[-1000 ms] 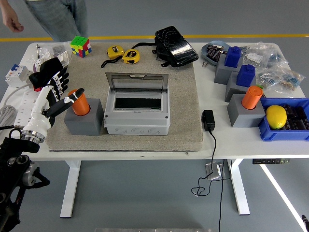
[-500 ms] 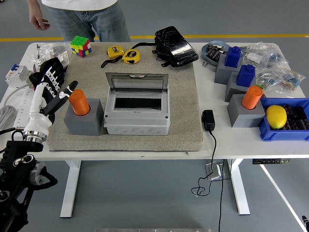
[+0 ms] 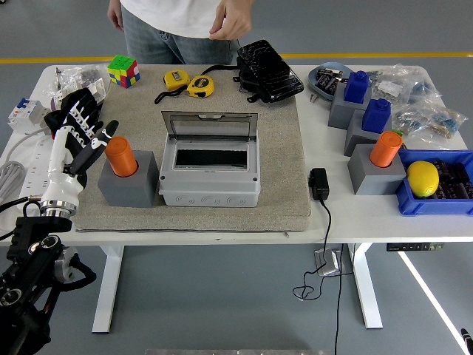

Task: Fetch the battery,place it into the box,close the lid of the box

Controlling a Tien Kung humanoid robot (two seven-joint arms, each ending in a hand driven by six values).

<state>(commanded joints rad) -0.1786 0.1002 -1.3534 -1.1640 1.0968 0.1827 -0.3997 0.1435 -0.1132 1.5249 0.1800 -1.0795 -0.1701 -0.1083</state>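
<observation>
An orange cylindrical battery (image 3: 120,156) stands upright in a grey holder (image 3: 131,185) at the left end of the beige mat (image 3: 281,155). To its right sits the grey box (image 3: 211,171), its clear lid (image 3: 211,126) tilted up at the back and the dark inside showing. My left hand (image 3: 86,137), white and black, hovers just left of the battery with its fingers spread and nothing in them; the thumb points toward the battery without touching it. My right arm is out of sight.
A person stands at the far edge, one hand (image 3: 232,22) raised above the black bag (image 3: 268,69). Far side: a Rubik's cube (image 3: 123,71) and yellow tape measures (image 3: 189,83). Right side: another orange cylinder (image 3: 385,149), blue cylinders (image 3: 356,86), a blue bin (image 3: 414,204) holding a yellow lemon (image 3: 423,178). A black adapter (image 3: 319,183) lies by the mat.
My left hand has lifted off the battery's top, its thumb no longer across it. The person has walked right along the far side.
</observation>
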